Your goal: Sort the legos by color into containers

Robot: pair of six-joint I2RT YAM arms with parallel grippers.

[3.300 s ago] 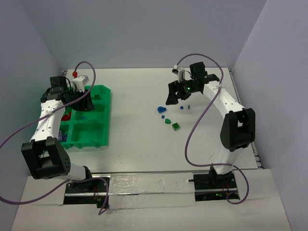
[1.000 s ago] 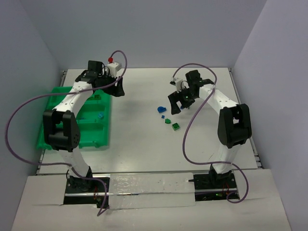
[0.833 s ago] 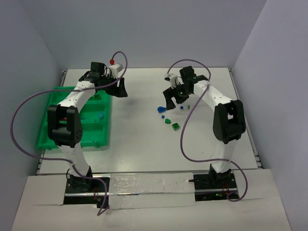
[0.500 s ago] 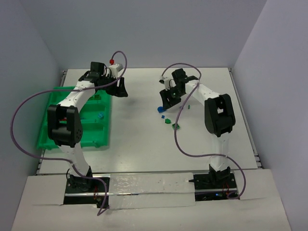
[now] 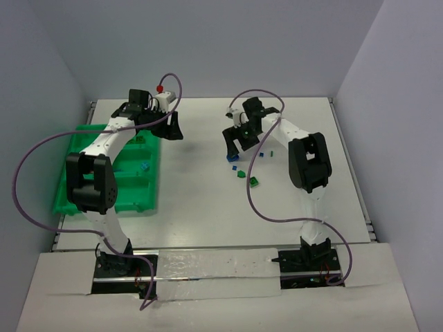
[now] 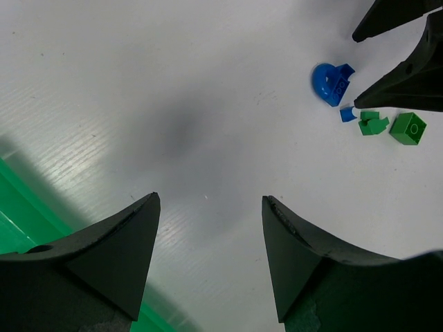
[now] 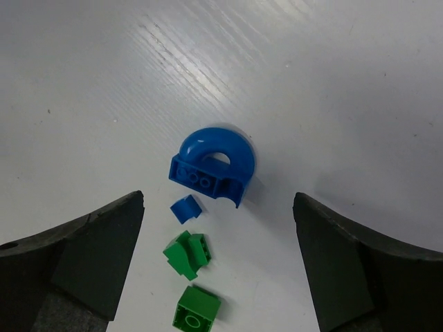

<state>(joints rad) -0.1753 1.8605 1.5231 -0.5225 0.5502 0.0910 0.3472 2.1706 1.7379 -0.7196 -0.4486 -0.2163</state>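
Several legos lie loose mid-table: a blue arch piece (image 7: 213,166), a small blue piece (image 7: 185,208), a green piece (image 7: 187,254) and a green brick (image 7: 196,309). My right gripper (image 7: 219,200) hangs open just above them, its fingers on either side of the blue arch (image 5: 233,158), holding nothing. Two tiny legos (image 5: 266,153) lie further right. The green tray of containers (image 5: 156,181) sits at the left, with a blue lego (image 5: 144,167) in one compartment. My left gripper (image 5: 169,128) is open and empty over bare table beside the tray's far right corner.
In the left wrist view, the right gripper's dark fingers (image 6: 401,76) reach in at the top right above the lego cluster (image 6: 331,81), and the tray's edge (image 6: 21,221) shows at the bottom left. Purple cables arc over both arms. Walls enclose the table.
My right gripper has swung left from the small legos on the right to above the blue arch. My left arm left the tray earlier and has barely moved in the last second.
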